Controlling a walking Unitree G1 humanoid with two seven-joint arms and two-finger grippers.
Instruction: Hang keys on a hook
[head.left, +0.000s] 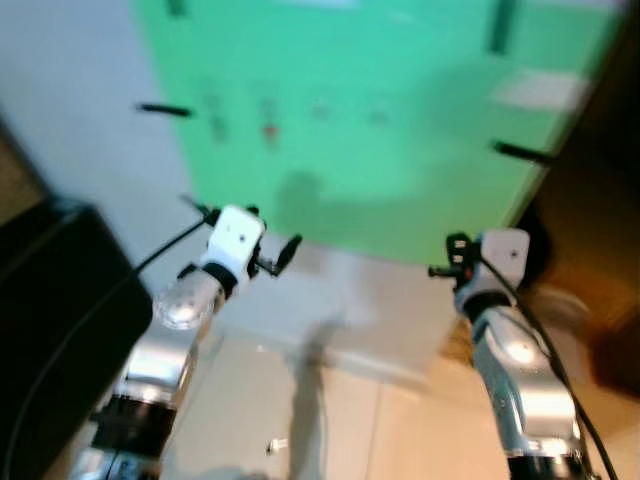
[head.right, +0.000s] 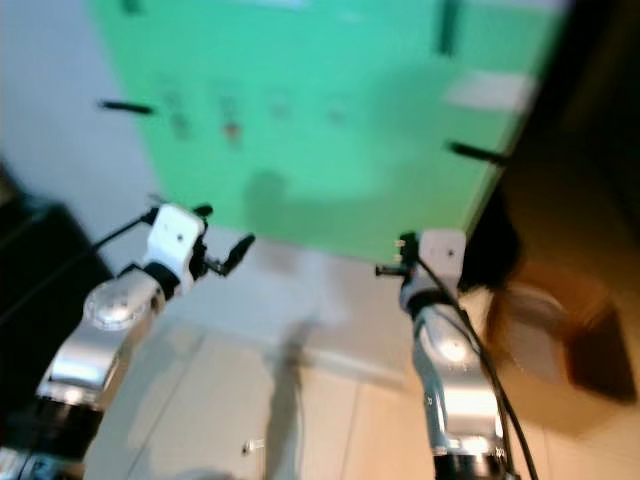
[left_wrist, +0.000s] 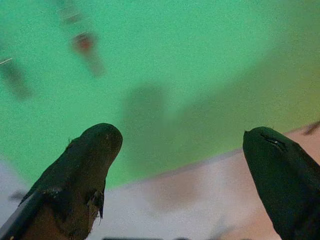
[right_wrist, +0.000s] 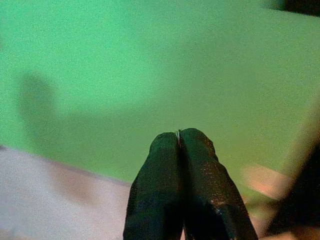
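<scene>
Views blurred. Green wall panel (head.left: 380, 120) faces both raised arms. Risk, as I judge it: blur hides hook positions, so a reach could miss. Hooks (head.left: 268, 130) are faint marks above and beyond left gripper (left_wrist: 182, 150), fingers wide apart, empty. Right gripper (right_wrist: 179, 145) pressed closed; a thin glint at the tips. Cannot make out the keys.
</scene>
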